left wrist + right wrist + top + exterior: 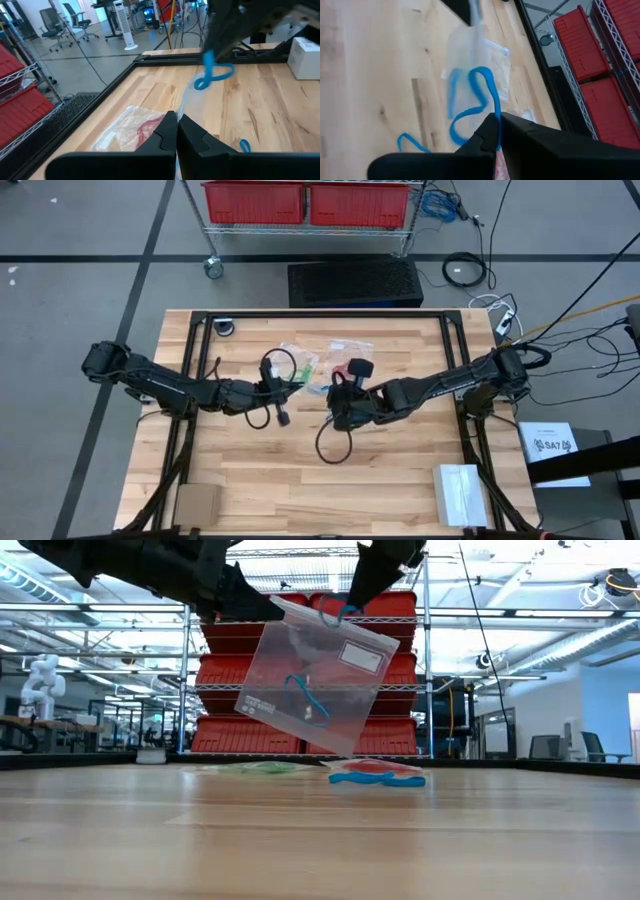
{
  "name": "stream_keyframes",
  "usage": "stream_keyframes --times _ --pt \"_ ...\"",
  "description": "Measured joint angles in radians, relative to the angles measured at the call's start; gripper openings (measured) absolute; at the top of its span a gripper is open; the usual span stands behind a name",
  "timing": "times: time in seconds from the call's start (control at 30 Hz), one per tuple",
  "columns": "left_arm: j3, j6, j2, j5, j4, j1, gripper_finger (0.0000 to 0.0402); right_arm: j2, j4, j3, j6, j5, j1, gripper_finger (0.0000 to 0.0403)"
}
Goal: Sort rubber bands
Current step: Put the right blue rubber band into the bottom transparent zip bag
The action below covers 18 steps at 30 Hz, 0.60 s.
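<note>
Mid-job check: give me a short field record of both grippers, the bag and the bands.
left gripper: shut on one top corner of clear zip bag, held above the table
right gripper: shut on blue rubber band at bag mouth
bag contents: blue band inside
table: blue bands, bag with red bands

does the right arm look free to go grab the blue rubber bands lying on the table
Probably not as things stand: the right gripper is shut on a blue rubber band at the mouth of the clear plastic zip bag, held up by the left gripper. The blue rubber bands lie uncovered below.
</note>
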Motion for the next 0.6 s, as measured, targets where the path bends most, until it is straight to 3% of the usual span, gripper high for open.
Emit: stream_keyframes --times 0.37,0.6 --pt "0.000 -0.003 0.000 0.012 -0.009 0.000 0.0001 0.000 0.076 0.000 -0.089 0.032 -0.028 0.0000" --pt "0.000 -0.027 0.000 0.012 -0.008 0.000 0.0001 0.009 0.073 0.000 -0.114 -0.022 -0.017 0.0000"
